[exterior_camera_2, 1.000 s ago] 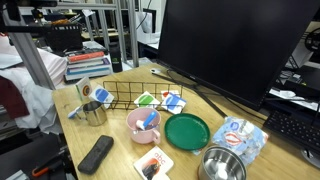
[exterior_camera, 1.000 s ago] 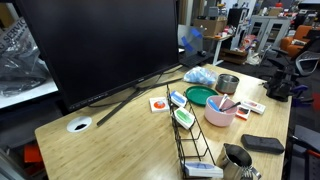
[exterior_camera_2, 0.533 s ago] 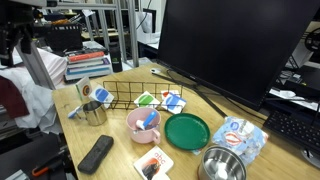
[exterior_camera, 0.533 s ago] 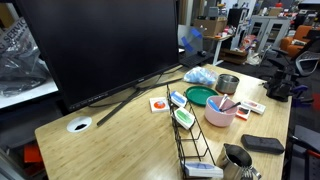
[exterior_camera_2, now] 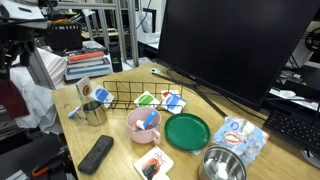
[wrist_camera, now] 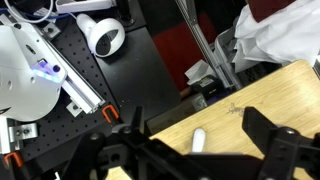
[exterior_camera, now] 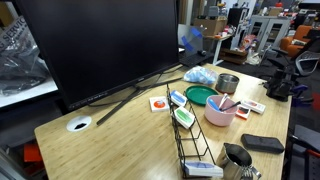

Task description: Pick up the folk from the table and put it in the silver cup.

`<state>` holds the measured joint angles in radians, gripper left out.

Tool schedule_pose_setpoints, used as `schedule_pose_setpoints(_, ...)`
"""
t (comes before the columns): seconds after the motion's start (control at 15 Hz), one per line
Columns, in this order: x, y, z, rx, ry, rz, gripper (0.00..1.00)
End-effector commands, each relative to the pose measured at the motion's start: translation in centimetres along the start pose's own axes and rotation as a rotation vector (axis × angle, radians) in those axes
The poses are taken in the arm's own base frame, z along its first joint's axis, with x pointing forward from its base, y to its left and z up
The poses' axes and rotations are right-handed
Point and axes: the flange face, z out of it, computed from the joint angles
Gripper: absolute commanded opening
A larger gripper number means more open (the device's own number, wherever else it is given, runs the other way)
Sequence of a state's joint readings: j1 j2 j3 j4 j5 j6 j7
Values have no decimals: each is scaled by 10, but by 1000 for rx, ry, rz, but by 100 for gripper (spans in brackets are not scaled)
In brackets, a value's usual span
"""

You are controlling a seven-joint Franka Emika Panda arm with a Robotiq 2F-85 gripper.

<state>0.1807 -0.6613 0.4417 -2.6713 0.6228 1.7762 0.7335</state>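
The silver cup, a small shiny metal mug with a handle, stands near the corner of the wood-grain table; it also shows in an exterior view. In the wrist view my gripper is open and empty, high above the table corner. A small white elongated thing lies on the wood between the fingers; I cannot tell if it is the fork. A small white piece lies beside the cup. My arm is off the table's side, well apart from the cup.
A black wire rack, pink bowl, green plate, round metal tin and black remote crowd the table. A large monitor stands behind. The white cable hole is near one end.
My arm has come into the exterior view from the far side edge and keeps shifting there. Objects on the table have not moved.
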Motion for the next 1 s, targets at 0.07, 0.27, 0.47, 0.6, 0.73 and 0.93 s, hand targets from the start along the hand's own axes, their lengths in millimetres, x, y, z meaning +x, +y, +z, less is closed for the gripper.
schedule_pose_setpoints(0.07, 0, 0, -1, -1, 0, 0, 100)
schedule_pose_setpoints(0.27, 7, -5, 20, 18, 1, 24, 100)
schedule_pose_setpoints(0.47, 14, -10, 55, -9, -4, 45, 100)
schedule_pose_setpoints(0.6, 14, -16, 79, -22, 4, 69, 100)
schedule_pose_setpoints(0.73, 17, -23, 98, -26, 20, 110, 100)
schedule_pose_setpoints(0.93, 32, -28, 125, -18, 21, 205, 100)
